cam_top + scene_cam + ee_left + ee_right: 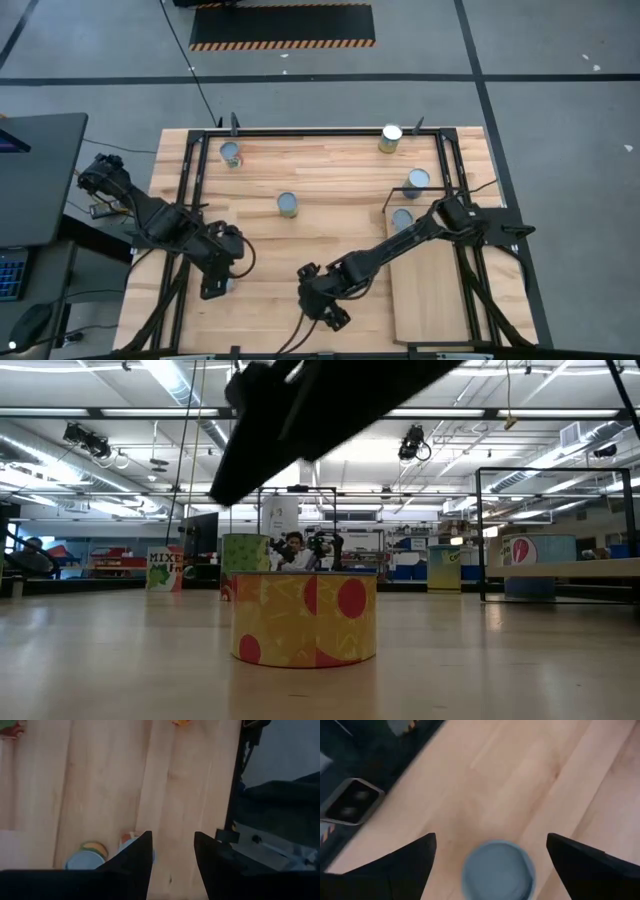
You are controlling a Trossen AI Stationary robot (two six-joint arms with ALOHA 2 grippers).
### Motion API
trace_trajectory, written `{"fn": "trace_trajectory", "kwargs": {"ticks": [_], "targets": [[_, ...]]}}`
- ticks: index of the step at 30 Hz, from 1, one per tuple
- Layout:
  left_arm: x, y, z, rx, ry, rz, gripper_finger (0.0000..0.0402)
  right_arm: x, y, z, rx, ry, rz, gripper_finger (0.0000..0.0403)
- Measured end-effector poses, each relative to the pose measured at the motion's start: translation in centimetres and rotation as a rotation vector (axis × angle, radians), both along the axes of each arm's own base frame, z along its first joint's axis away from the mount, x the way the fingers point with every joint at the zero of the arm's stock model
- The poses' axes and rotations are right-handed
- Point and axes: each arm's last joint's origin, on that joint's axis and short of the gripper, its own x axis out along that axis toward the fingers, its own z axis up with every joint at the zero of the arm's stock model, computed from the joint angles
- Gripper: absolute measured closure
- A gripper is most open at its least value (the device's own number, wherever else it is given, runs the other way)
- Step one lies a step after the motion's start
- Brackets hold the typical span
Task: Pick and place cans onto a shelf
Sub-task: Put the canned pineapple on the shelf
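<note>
Right tool [490,855], fingers spread wide, poised above a can [499,870] on the table [330,180], well left of the shelf [430,290]. Off-centre closing could tip it. Left tool [172,855], partly parted, empty, hovers farther left.

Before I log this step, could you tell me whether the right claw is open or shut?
Open: in its wrist view the right claw has both fingers spread wide, clear of the can between them.
</note>
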Motion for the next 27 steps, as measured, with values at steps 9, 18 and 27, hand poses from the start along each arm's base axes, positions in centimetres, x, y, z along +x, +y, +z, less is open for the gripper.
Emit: {"fn": "trace_trajectory", "kwargs": {"ticks": [9, 18, 27], "targets": [[0.2, 0.3, 0.0, 0.062, -0.043, -0.002, 0.0251, 0.3, -1.6, -1.1, -0.04, 0.042, 0.093, 0.0011], [0.4, 0.6, 0.0, 0.098, -0.062, -0.031, 0.0251, -0.1, -2.1, -2.3, -0.067, 0.04, 0.26, 0.0013], [0.4, 0.6, 0.0, 0.105, -0.067, -0.018, 0.0251, -0.1, -3.2, -3.8, -0.132, -0.009, 0.359, 0.0026]]}}
